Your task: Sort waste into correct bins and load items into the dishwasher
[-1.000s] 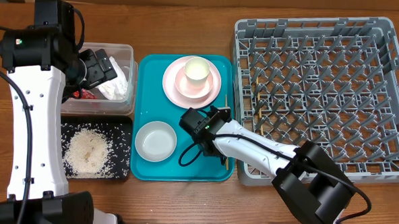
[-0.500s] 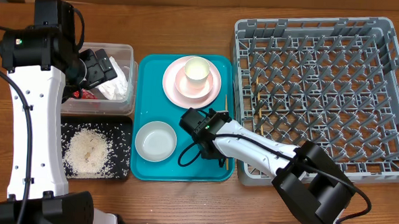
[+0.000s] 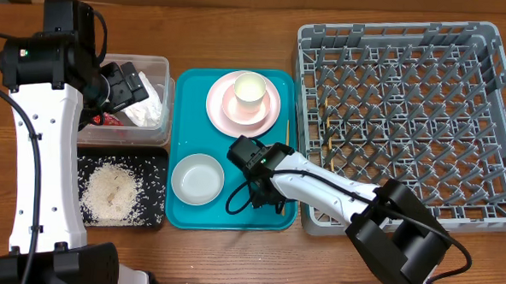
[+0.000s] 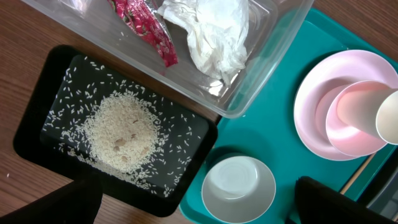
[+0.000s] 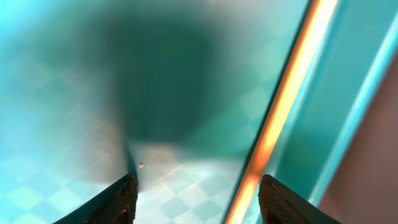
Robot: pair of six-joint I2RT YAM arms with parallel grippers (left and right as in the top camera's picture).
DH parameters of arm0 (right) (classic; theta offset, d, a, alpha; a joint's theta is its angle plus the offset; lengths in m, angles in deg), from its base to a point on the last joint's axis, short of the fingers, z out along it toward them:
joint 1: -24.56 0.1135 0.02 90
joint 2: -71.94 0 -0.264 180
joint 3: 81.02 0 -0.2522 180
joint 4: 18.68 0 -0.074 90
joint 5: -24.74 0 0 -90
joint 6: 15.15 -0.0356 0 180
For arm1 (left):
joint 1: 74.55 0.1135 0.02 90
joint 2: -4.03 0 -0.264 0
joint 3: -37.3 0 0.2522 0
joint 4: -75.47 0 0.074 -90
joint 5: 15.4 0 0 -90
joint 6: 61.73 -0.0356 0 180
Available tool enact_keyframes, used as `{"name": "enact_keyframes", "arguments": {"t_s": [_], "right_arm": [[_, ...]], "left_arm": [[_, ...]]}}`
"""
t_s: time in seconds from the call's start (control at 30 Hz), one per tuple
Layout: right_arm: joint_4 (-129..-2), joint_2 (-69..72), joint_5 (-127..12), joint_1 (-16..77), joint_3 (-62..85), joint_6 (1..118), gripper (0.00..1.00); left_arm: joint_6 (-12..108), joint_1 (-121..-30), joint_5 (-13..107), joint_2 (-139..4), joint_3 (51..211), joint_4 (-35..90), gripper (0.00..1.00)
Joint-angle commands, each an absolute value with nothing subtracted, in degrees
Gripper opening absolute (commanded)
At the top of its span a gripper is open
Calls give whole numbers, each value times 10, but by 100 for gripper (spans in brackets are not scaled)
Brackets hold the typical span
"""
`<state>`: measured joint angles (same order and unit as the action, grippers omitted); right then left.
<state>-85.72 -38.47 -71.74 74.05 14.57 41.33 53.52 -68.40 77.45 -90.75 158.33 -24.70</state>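
Right gripper (image 5: 200,200) is down on the teal tray (image 5: 62,93), jaws apart and empty, one chopstick (image 5: 283,106) lying loose between its fingertips by the rim, while the left gripper (image 3: 127,87) hangs wide open over the clear tub (image 3: 159,68) on the wooden table (image 3: 240,34).

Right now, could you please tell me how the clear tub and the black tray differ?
The clear tub is see-through with tall walls; the black tray is opaque and shallow. The tub holds a red wrapper and a white napkin; the tray holds loose rice. Both are rectangular, sit side by side and lie next to the teal tray.
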Motion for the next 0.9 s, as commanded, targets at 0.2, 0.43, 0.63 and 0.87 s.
{"name": "enact_keyframes", "arguments": {"t_s": [0.2,0.43,0.63,0.87], "right_arm": [[-852,-388,-699,739,144,454,65],[-843,-388,-730,739,140,452,37],[-830,-388,-757,737,140,437,30],[-834,-388,-773,730,140,396,19]], "left_arm": [[527,-682,780,-909,1584,-248,100],[527,-682,780,-909,1584,-248,100],[527,-682,780,-909,1584,-248,100],[527,-682,780,-909,1584,-248,100]]}}
